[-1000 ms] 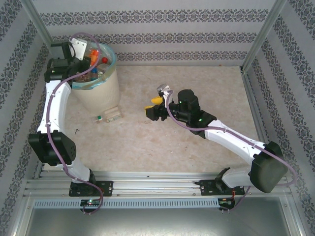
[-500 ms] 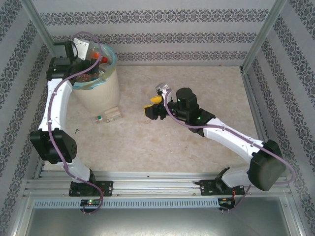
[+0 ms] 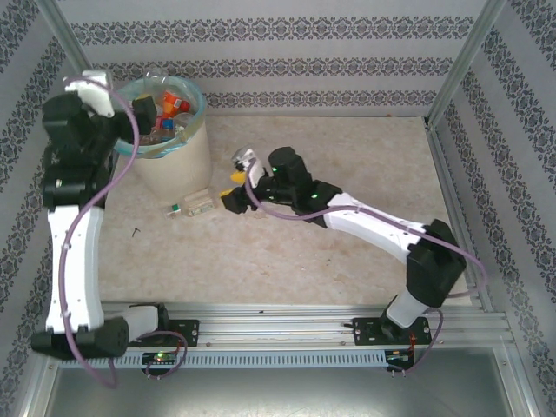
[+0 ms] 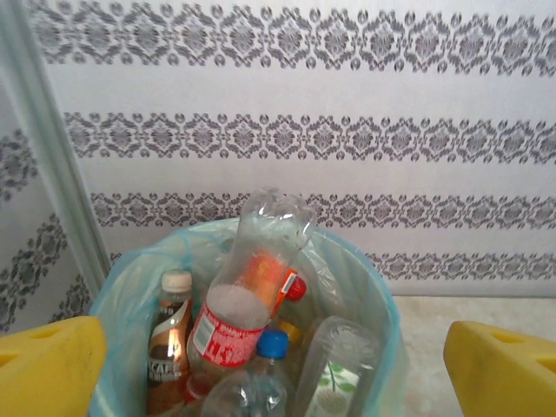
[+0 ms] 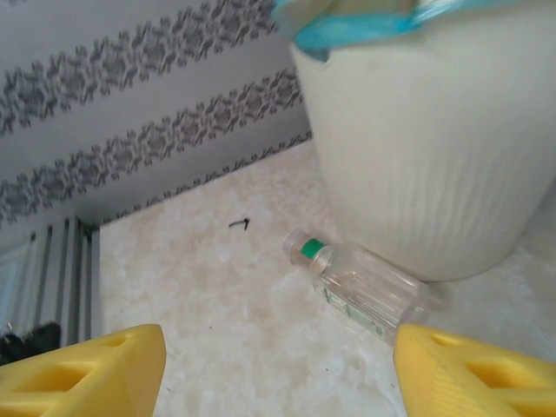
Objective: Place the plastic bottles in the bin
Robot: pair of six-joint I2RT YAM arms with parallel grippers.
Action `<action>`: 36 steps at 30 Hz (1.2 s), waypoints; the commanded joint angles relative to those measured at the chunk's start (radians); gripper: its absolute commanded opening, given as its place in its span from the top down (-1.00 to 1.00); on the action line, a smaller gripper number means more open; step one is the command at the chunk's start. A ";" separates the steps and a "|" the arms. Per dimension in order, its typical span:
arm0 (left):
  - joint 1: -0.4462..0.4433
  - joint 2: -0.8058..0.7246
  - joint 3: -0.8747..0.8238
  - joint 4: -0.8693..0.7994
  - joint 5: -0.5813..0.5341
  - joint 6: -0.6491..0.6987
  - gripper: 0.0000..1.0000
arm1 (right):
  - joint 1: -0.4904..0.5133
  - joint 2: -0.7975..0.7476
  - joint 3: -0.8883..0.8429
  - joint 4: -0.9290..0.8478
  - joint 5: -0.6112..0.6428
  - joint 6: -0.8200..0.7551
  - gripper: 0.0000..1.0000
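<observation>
Left pincer [image 4: 276, 369] has pulled back off the bin [image 3: 178, 161] and sprung wide, released and empty, with at least five bottles [image 4: 230, 321] heaped in that one bin just ahead and below it, while the right pincer [image 5: 278, 378], parted and empty, has swung nearer the single bottle [image 5: 365, 291] lying on the table [image 5: 217, 295] ahead of it.

The bottle labels [image 4: 221, 334] are too blurred to read.

1. The bin [image 5: 434, 156] is showing cream plastic, finely ribbed and matt.
2. Its bag [image 4: 117, 295] is glistening as thin, crinkled blue-green film.
3. The plastic bottles [image 4: 252, 295] are shining clear and glossy.
4. The tabletop [image 3: 261, 269] is looking smooth, marbled beige, faintly sheened.
5. The rail [image 3: 278, 323] along the tabletop's near edge is gleaming as ridged silver metal.
</observation>
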State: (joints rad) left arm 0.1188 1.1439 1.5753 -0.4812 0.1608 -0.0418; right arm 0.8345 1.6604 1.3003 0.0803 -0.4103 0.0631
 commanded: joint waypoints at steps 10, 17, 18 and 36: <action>-0.004 -0.348 -0.378 0.012 -0.117 -0.145 -1.00 | 0.072 0.411 0.264 -0.047 0.012 -0.326 -0.48; -0.004 -0.438 -0.490 0.041 -0.222 -0.144 -1.00 | 0.007 0.636 0.558 -0.204 0.016 -0.307 -0.67; -0.004 -0.443 -0.501 0.048 -0.221 -0.144 -1.00 | -0.004 0.666 0.597 -0.217 -0.007 -0.288 -0.72; -0.003 -0.458 -0.530 0.073 -0.191 -0.132 -1.00 | 0.018 0.885 0.985 -0.588 -0.049 -0.287 -0.71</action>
State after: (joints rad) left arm 0.1188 0.7002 1.0424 -0.4622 -0.0311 -0.1692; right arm 0.8333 2.5137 2.2292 -0.4175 -0.4625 -0.2199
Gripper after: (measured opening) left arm 0.999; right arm 0.857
